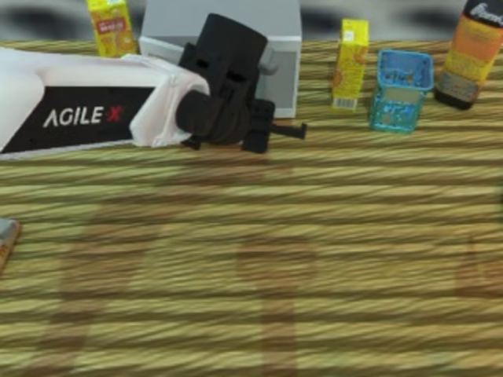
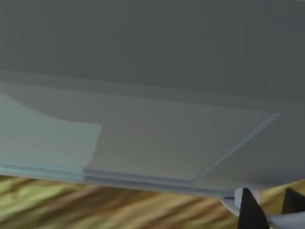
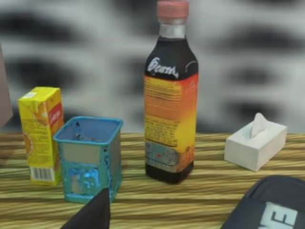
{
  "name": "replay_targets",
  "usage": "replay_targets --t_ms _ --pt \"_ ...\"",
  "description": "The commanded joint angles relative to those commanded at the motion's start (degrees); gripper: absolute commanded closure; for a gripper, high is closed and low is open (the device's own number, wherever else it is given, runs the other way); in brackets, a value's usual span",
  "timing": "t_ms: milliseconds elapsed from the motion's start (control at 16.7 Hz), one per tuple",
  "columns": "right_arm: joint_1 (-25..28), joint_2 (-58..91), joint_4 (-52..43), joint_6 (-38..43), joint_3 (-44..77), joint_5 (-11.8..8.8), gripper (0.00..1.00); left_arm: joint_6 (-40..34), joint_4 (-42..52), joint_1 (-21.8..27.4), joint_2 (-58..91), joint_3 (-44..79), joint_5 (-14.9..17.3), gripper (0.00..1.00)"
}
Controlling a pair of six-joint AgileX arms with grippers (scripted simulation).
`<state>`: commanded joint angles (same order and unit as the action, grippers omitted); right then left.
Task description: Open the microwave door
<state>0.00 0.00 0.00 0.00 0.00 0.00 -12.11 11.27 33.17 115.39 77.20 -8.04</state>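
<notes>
Against the boxy grey microwave (image 1: 236,23), left gripper (image 1: 271,132) presses.

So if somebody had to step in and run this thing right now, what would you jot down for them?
Left gripper: at the front of the microwave, at the back left of the table. Its wrist view shows the microwave door very close, with two dark fingers at a pale part below it; a grasp cannot be confirmed.
Right gripper: not in the top view; its wrist camera faces the juice carton, blue basket, sauce bottle and tissue box.
Done: left arm has reached the microwave.
Left: whether the door has started to open is unclear; swing it fully open.
</notes>
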Motion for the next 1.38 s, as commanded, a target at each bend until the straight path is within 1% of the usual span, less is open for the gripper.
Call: replay_targets --t_ms 180,1380 --pt "0.0 0.0 0.0 0.0 0.0 0.0 0.0 1.6 -0.63 -0.54 -0.81 -1.53 1.02 1.0" --pt "0.0 0.0 0.0 0.0 0.0 0.0 0.0 1.64 -0.65 -0.55 -0.82 -1.57 1.05 1.0"
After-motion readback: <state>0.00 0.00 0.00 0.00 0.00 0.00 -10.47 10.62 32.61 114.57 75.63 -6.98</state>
